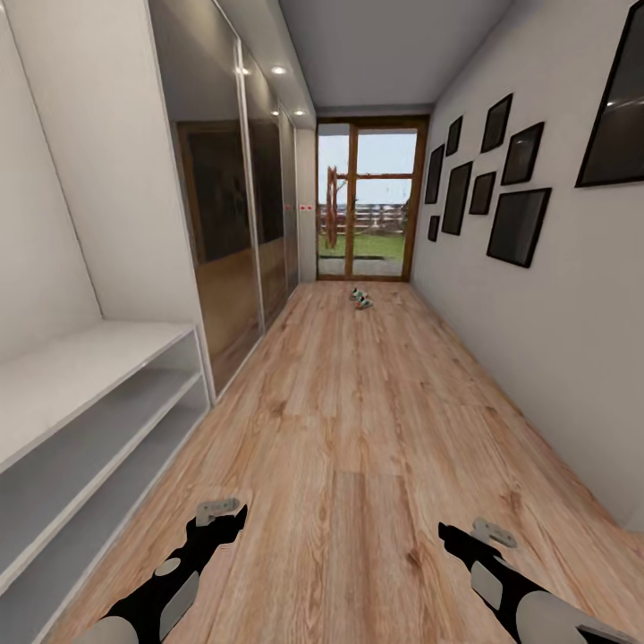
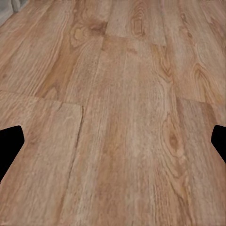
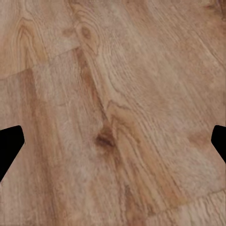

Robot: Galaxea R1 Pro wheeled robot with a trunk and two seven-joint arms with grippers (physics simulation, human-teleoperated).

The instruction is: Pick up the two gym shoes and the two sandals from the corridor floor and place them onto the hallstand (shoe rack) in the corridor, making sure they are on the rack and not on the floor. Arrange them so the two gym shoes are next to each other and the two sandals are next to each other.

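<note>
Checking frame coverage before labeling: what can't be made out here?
- Shoes, head view: far down the floor, too small to count or tell type.
- White bench, head view: cut by the left edge; anything above it can't be seen.
- Left gripper and right gripper, wrist views: fingertips cut by the side edges, set wide apart over bare planks.

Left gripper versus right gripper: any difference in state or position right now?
Little difference. In the head view the left gripper hangs near the white shelf unit, while the right gripper hangs toward the picture-hung wall. The left gripper sits slightly higher in that view than the right. Shared: both are open, empty, and over bare wood floor, far from the shoes by the glass door.
</note>
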